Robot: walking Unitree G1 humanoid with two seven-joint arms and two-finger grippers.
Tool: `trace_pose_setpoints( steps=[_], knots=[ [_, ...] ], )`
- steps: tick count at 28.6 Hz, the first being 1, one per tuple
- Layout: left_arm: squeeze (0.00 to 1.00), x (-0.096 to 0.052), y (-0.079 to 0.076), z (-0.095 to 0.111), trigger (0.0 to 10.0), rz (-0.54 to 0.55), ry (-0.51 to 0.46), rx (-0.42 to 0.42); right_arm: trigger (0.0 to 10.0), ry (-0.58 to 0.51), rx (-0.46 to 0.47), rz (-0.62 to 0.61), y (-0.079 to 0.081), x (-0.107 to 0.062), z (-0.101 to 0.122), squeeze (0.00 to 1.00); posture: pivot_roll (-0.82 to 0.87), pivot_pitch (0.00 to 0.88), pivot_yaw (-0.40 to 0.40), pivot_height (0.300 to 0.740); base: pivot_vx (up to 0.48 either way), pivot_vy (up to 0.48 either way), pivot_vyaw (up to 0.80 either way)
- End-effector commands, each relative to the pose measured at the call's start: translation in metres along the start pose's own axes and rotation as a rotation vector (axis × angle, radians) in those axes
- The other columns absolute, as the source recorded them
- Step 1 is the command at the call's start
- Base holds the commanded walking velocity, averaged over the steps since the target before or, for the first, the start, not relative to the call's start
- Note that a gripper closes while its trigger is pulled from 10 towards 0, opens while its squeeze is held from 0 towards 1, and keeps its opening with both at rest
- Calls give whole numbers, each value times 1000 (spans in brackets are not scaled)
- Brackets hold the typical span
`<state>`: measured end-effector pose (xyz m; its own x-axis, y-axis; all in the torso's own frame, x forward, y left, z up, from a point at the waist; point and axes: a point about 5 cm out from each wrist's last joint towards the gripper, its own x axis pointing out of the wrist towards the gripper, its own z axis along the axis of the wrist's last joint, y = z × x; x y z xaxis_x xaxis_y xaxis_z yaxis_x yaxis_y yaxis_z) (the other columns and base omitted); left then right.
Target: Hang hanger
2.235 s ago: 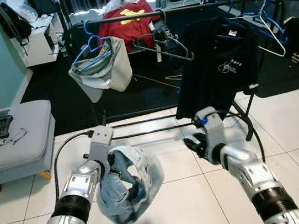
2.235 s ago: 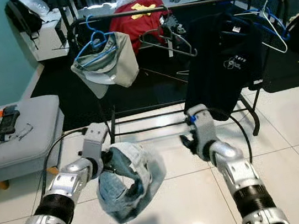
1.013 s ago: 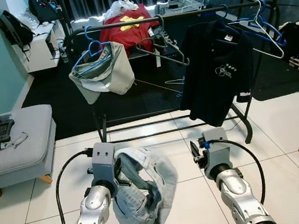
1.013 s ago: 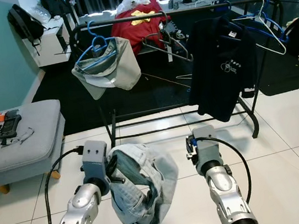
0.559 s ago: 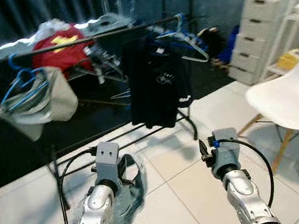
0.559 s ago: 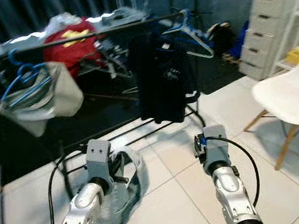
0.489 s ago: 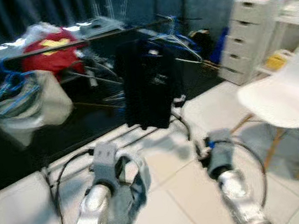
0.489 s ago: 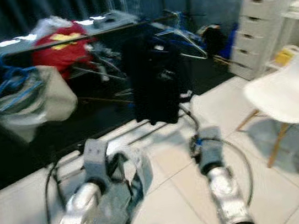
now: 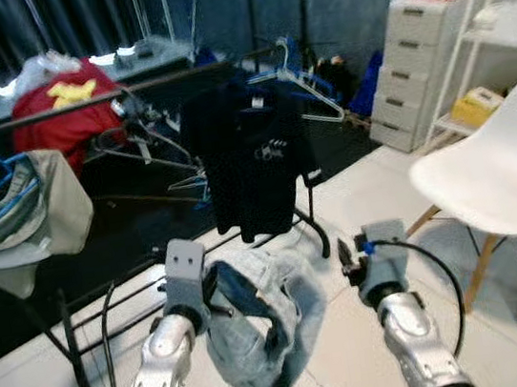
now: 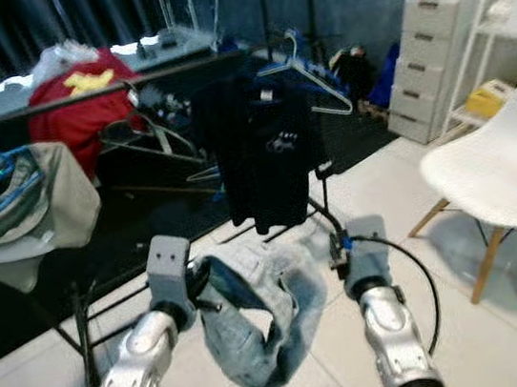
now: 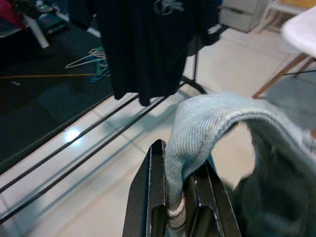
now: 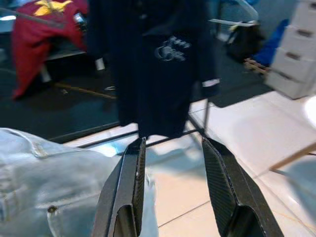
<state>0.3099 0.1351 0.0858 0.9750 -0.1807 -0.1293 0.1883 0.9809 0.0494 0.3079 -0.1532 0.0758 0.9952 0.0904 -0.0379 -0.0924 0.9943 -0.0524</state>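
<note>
Left wrist view: limp faded denim in left tool.

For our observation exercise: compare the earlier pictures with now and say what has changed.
The camera swung right: a white chair and drawers now show. The left gripper stays shut on the jeans; the right gripper stays open. The black shirt still hangs on the rack.
</note>
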Motion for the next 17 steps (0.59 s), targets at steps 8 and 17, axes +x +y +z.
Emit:
trace_pose_setpoints(
  steps=[8, 17],
  knots=[
    [0, 2, 1, 4, 10000, 14, -10, -4, 10000, -52, -73, 52, 3, 3, 12, 0, -56, 19, 49, 740, 317, 0, 197],
    [0, 2, 0, 3, 10000, 13, -6, 1, 10000, -91, -79, 66, 3, 8, 21, 0, -57, 18, 47, 740, 317, 0, 726]
  ],
)
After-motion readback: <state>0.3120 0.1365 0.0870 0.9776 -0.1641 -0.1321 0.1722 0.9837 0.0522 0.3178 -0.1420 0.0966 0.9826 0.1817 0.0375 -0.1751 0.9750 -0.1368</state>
